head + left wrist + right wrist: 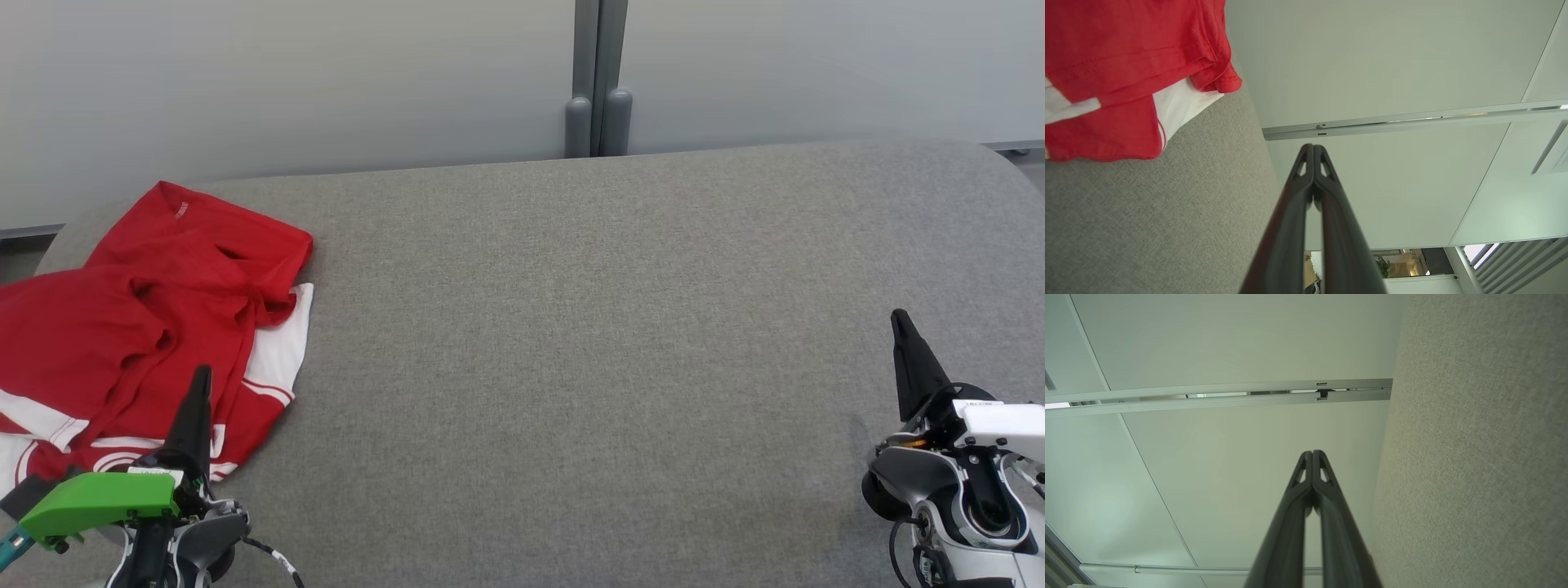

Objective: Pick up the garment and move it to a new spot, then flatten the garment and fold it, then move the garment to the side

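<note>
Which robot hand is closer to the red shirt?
Left. The left gripper is shut right beside the red shirt's near edge, holding nothing. The right gripper, also shut, is far off at the other end of the grey surface.

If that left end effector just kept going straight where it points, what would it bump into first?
Probably the pale wall panel behind the table; the left end effector, shut, points past the red garment, though depth is hard to judge.
</note>
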You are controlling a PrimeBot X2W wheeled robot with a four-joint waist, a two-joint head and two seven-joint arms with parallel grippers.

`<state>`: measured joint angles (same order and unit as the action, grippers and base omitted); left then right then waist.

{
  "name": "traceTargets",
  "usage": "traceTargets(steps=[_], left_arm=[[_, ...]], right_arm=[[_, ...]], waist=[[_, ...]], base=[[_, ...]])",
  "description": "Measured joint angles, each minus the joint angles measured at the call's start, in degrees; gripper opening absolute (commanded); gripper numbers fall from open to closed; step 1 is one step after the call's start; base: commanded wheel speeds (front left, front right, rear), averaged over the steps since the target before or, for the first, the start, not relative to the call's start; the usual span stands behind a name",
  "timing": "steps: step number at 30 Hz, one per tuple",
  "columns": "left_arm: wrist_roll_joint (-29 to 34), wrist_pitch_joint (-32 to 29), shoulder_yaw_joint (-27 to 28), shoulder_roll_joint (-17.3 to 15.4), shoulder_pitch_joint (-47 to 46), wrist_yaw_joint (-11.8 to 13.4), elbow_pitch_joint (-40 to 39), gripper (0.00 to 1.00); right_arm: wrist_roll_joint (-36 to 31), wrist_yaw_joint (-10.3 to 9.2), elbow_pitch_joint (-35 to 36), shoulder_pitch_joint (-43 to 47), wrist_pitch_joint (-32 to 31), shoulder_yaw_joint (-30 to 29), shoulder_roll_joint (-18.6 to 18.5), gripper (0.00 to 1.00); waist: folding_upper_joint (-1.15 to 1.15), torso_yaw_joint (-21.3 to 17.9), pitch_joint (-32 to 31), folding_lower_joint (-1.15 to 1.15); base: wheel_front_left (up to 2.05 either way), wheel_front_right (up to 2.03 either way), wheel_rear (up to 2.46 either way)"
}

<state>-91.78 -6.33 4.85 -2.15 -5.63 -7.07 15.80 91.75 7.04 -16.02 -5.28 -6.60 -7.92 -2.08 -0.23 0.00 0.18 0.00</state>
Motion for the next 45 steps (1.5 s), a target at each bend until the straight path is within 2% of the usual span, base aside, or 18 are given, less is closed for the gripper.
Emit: traceTargets(steps=[2,3,4,5,15,25,33,37,45], left_arm=[[0.0,0.0,0.0,0.0,0.0,0.0,0.0,0.0],[0.0,0.0,0.0,0.0,0.0,0.0,0.1,1.0],[0.0,0.0,0.0,0.1,0.0,0.0,0.6,0.0],[0.0,0.0,0.0,0.3,0.1,0.0,1.4,1.0],[0.2,0.7,-1.1,1.1,1.7,0.0,2.1,1.0],[4.9,3.2,-3.3,0.1,2.1,0.0,0.6,1.0],[12.7,4.9,-5.2,-2.3,2.1,0.1,0.3,1.0],[18.6,5.5,-6.9,-3.8,2.1,0.9,0.0,1.0],[26.0,7.4,-8.1,-4.2,2.1,2.6,-1.5,1.0]], right_arm=[[0.0,0.0,0.0,0.0,0.0,0.0,0.0,0.0],[0.0,-0.01,-0.2,0.0,0.0,0.0,0.1,1.0],[0.0,-0.02,-0.6,0.1,0.0,0.0,0.2,0.0],[0.0,-0.05,-1.3,0.4,0.0,0.0,0.5,1.0],[-1.3,-0.07,-1.8,2.3,0.9,0.9,0.9,1.0],[-8.5,-0.07,-0.5,2.3,3.4,4.0,-2.9,1.0],[-17.3,-1.75,0.9,2.3,4.7,7.6,-5.9,1.0],[-23.0,-2.85,1.2,2.3,5.6,9.8,-6.7,1.0],[-29.9,-4.52,1.4,2.3,7.3,13.2,-7.6,1.0]], waist=[[0.0,0.0,0.0,0.0],[0.0,0.0,0.0,0.0],[0.0,0.0,0.0,0.0],[0.0,0.0,0.0,0.0],[0.0,0.0,0.0,0.0],[0.0,0.0,0.0,0.0],[0.0,0.0,0.0,0.0],[0.0,0.1,0.0,0.0],[0.0,0.2,-0.1,0.0]], base=[[0.0,0.0,0.0],[0.0,0.0,0.0],[0.0,0.0,0.0],[0.0,0.0,0.0],[0.0,0.0,0.0],[0.0,0.0,0.0],[0.0,0.0,0.0],[0.0,0.0,0.0],[0.0,0.0,0.0]])
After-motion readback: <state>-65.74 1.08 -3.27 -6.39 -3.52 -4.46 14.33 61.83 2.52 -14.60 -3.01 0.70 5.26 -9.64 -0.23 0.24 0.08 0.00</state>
